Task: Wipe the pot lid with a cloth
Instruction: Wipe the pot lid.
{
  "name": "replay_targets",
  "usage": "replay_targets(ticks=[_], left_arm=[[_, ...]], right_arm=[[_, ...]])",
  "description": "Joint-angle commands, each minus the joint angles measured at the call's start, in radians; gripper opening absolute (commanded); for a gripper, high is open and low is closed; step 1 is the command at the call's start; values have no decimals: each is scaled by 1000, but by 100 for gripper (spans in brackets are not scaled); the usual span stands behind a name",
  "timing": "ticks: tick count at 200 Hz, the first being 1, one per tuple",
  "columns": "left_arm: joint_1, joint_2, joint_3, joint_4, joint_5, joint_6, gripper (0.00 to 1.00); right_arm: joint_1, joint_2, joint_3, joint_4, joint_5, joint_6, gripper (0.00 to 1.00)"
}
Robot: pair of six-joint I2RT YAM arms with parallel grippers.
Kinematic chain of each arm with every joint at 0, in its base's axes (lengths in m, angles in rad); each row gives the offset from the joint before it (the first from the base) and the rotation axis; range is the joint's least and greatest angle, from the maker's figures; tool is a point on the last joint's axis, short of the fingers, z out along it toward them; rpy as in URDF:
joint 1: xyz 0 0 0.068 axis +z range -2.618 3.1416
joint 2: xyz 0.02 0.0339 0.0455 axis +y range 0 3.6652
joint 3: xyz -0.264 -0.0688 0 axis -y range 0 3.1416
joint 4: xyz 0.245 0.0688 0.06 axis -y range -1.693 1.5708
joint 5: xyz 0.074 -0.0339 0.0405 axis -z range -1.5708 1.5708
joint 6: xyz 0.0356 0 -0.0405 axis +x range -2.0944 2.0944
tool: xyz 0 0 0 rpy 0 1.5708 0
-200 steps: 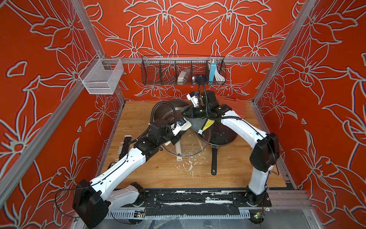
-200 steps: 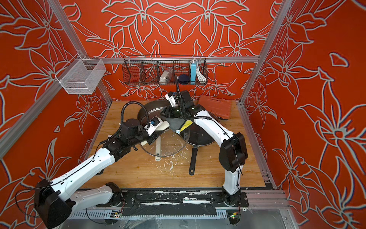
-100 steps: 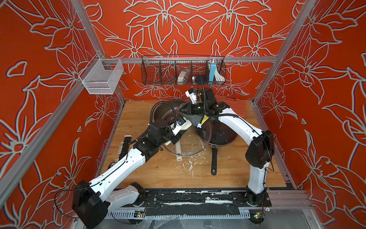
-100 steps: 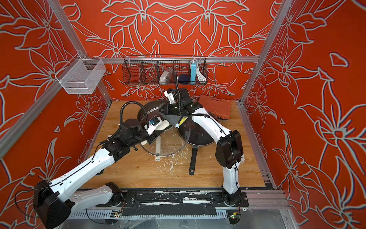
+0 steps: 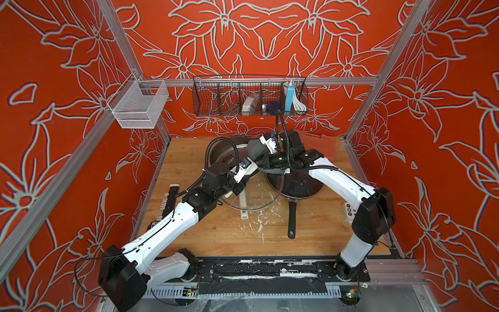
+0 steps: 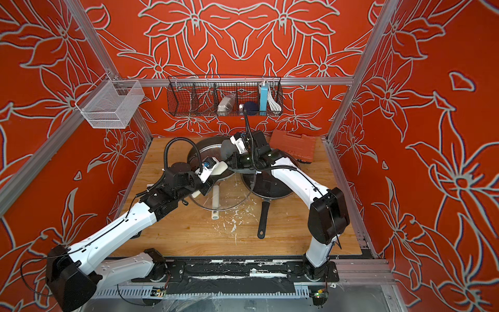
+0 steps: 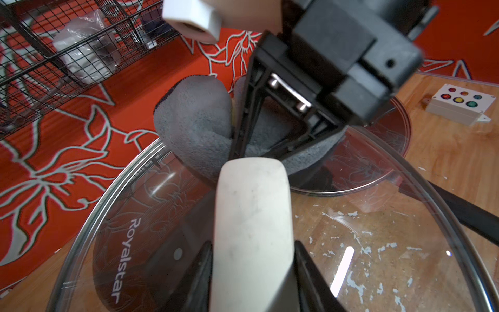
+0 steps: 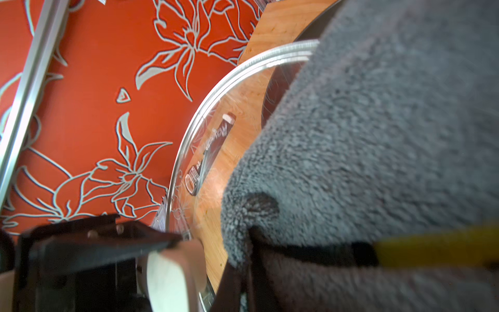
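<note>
Cloth (image 7: 194, 127) clamped in closed right gripper (image 7: 240, 146) — pressed on pot lid (image 7: 364, 216); left gripper (image 7: 252, 270), part-open, grips its handle (image 7: 252, 210).

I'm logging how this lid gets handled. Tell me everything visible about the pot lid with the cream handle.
The pot lid is round clear glass, finely scratched, with a metal rim and a long cream-white bar handle. It is held tilted over the wooden table, the left gripper clamped on the handle. The dark grey cloth, pinched in the right gripper, lies against the glass near the rim. In a top view its edge overlaps the black frying pan.
</note>
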Motion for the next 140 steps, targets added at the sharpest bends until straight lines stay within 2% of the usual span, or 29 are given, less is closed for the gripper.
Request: replay_targets(ticks=[1, 59, 140], left_arm=[[1, -31, 100, 344, -44, -33, 0], [1, 10, 120, 392, -142, -117, 0], [-1, 51, 65, 565, -315, -248, 0]], right_arm=[[-2, -50, -53, -74, -17, -42, 0], [16, -143, -155, -97, -11, -56, 0], [93, -164, -250, -28, 30, -18, 0]])
